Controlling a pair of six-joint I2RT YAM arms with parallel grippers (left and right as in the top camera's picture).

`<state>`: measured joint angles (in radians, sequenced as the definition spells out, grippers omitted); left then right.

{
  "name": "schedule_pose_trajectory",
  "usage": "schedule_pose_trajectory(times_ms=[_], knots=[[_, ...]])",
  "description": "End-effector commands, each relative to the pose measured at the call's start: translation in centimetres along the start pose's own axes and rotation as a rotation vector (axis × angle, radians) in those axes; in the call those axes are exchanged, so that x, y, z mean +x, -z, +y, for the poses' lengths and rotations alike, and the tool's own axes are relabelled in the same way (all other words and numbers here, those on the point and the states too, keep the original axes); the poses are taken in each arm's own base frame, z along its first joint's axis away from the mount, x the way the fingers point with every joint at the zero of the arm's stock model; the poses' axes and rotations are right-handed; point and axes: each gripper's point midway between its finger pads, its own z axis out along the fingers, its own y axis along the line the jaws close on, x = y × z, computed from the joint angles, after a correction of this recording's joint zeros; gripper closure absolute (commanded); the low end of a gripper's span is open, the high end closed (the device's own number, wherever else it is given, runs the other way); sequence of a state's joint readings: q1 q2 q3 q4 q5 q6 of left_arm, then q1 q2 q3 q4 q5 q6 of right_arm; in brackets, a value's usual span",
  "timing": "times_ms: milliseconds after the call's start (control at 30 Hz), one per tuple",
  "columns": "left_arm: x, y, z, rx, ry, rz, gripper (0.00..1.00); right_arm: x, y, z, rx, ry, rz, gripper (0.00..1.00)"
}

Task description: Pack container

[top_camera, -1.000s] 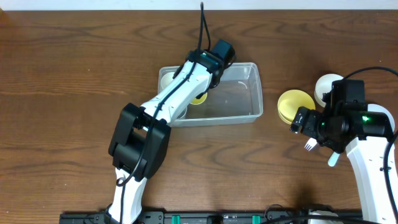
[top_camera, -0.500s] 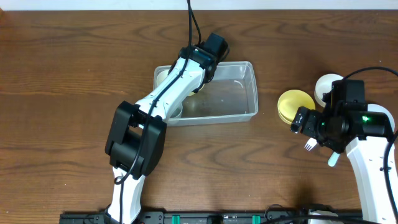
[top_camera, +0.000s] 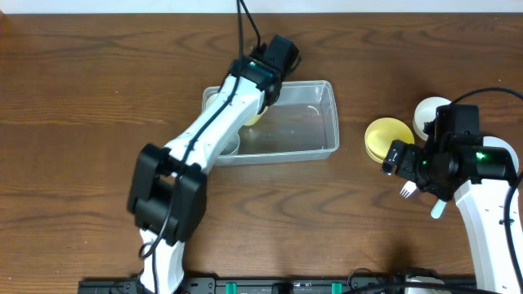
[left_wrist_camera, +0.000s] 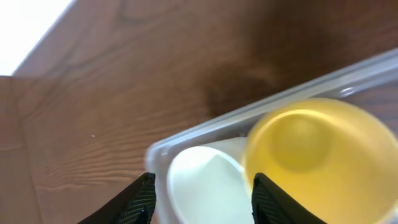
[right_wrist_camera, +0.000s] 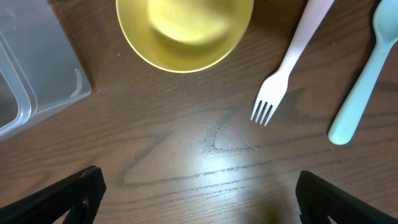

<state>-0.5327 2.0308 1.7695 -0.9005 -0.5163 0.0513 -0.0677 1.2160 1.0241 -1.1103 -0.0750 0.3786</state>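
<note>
Near the table's centre, the container (top_camera: 306,126) lies flat, shifted slightly leftward compared with a second ago. Its left end holds a yellow cup (left_wrist_camera: 311,155) touching a white cup (left_wrist_camera: 205,202). Left gripper (left_wrist_camera: 202,179): above these cups, jaws apart, wider than before, clamping nothing. The yellow cup reads as just released, so one more item counts as packed. Right gripper (right_wrist_camera: 199,180): unmoved, jaws fully spread, empty, above the table (right_wrist_camera: 186,143). A yellow bowl (right_wrist_camera: 185,31), fork (right_wrist_camera: 289,62) and spoon (right_wrist_camera: 360,87) near it remain unpacked.

Soft light; blurred left wrist view
</note>
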Motion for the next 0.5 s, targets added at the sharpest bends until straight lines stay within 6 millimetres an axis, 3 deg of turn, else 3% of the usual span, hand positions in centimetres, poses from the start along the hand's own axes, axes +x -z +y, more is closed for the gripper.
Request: schedule_pose_trajectory(times_ms=[0,200,467], knots=[[-1.2,3.1,2.5,-0.015,0.073,-0.076,0.49,-0.5,0.7,0.1,-0.012,0.008,-0.025,0.01],[-1.1,5.9,4.2,-0.008,0.111,-0.116,0.49,-0.5,0.7,0.1,-0.012,0.008,-0.025,0.01],[-0.6,5.7,1.3,0.176,0.100,-0.092,0.52,-0.5,0.7,0.1,-0.011,0.015,-0.024,0.01]])
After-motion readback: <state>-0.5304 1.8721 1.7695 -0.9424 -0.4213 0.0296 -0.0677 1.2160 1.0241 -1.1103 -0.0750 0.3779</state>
